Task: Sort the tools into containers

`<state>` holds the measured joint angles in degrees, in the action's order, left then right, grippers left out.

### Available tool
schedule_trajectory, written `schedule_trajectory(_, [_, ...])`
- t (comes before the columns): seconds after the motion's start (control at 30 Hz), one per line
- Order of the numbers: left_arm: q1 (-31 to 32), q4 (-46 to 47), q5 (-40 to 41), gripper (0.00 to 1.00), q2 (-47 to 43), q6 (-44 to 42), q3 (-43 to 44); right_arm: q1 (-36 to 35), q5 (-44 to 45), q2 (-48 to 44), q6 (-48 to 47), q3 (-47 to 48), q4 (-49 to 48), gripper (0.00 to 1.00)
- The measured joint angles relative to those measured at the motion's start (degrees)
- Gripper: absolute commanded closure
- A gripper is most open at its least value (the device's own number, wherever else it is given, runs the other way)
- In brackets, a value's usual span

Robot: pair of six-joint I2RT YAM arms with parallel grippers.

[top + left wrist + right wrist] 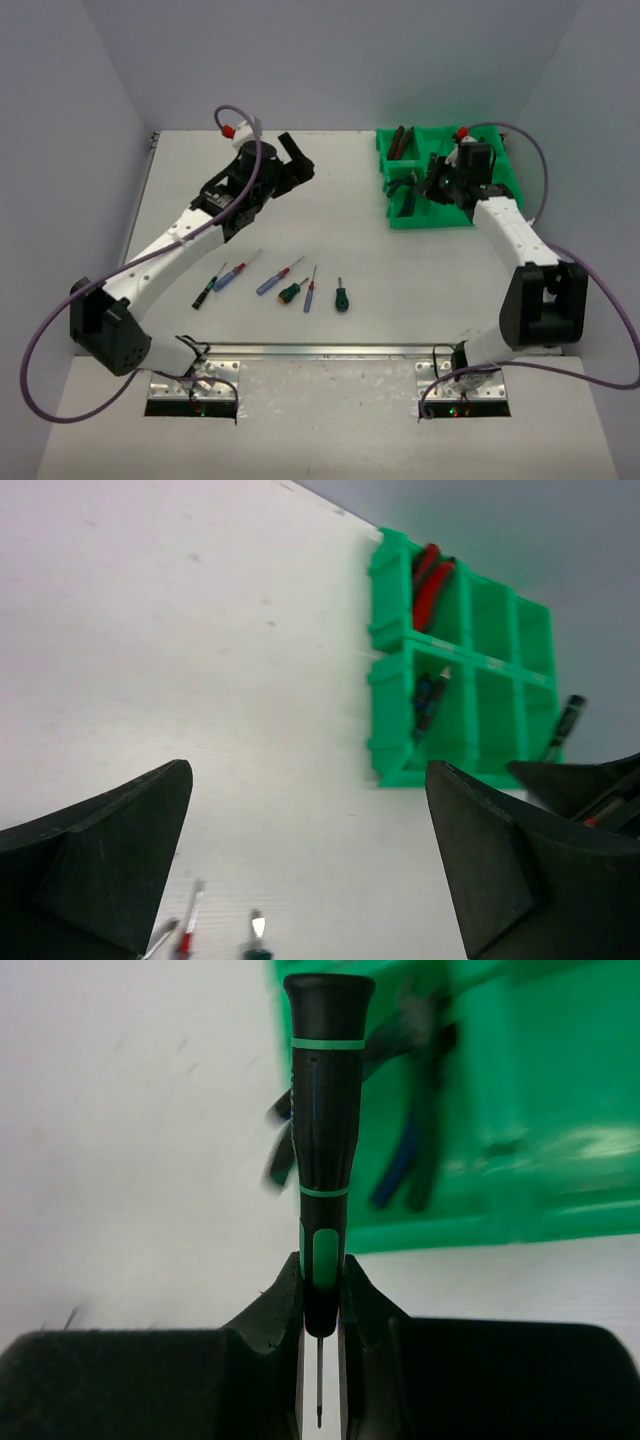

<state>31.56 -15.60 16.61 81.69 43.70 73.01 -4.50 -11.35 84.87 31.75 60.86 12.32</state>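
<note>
Right gripper (320,1282) clamps black-green screwdriver (325,1110) (handle outward) over edge of green tray (560,1090).

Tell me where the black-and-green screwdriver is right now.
The screwdriver is clamped in the right arm's jaws, centre of the right wrist view, at the green tray's near row by the blue-handled pliers.

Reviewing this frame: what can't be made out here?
- Top view: the right gripper covers part of the green tray, hiding those compartments' contents.
- Right wrist view: the blue-handled pliers behind the held screwdriver are blurred.
- Left wrist view: the loose screwdrivers are cut off by the bottom edge.
</note>
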Motion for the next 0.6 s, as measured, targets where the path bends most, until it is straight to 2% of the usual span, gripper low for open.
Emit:
schedule_trajectory(0.1, [-1.29,-8.83,4.94,0.00,-6.10,-3.36,0.18,7.77,8.29,8.45,-1.68,10.07,3.62,1.00])
schedule_trajectory(0.23, [-1.52,-15.53,6.05,0.00,-14.07,-8.69,-3.41,13.19,15.65,21.85,-4.15,25.05,9.14,1.00])
schedule_trajectory(0.47, [-1.50,-25.09,8.77,0.00,-28.03,-15.85,-10.66,14.17,21.60,44.56,-10.40,53.21,15.80,1.00])
schedule_trajectory(0.6, [-1.48,-25.66,11.39,0.00,-34.12,-16.70,-14.79,14.17,24.11,50.62,-13.23,60.80,17.05,0.99])
